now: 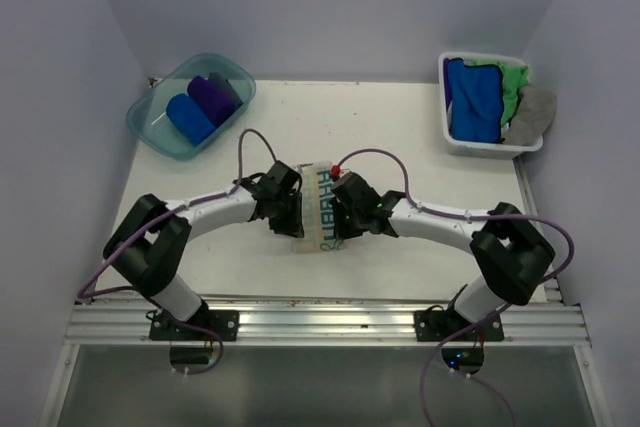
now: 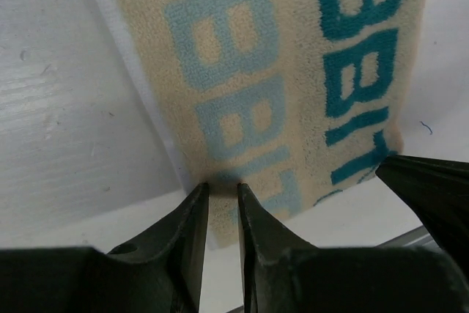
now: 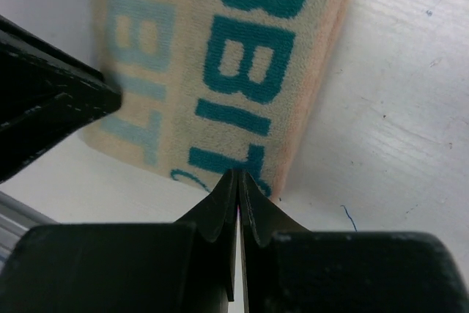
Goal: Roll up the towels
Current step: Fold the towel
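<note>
both arms bent low and reaching in to the middle of the white table (image 1: 420, 147), cream terry towel with teal lettering (image 1: 318, 205) lying between them, left claw (image 2: 222, 185) just a slit apart at its near edge, can't tell if it's pinching, right claw (image 3: 238, 174) squeezed fully closed, tips touching the towel's edge

The cream cloth towel with teal lettering (image 1: 318, 209) is laid mid-table between the left gripper (image 1: 288, 209) and right gripper (image 1: 338, 215). The translucent teal plastic tub (image 1: 148, 129) is set back-left, the white plastic basket (image 1: 478, 148) back-right, towels (image 1: 472, 99) held in each.
</note>
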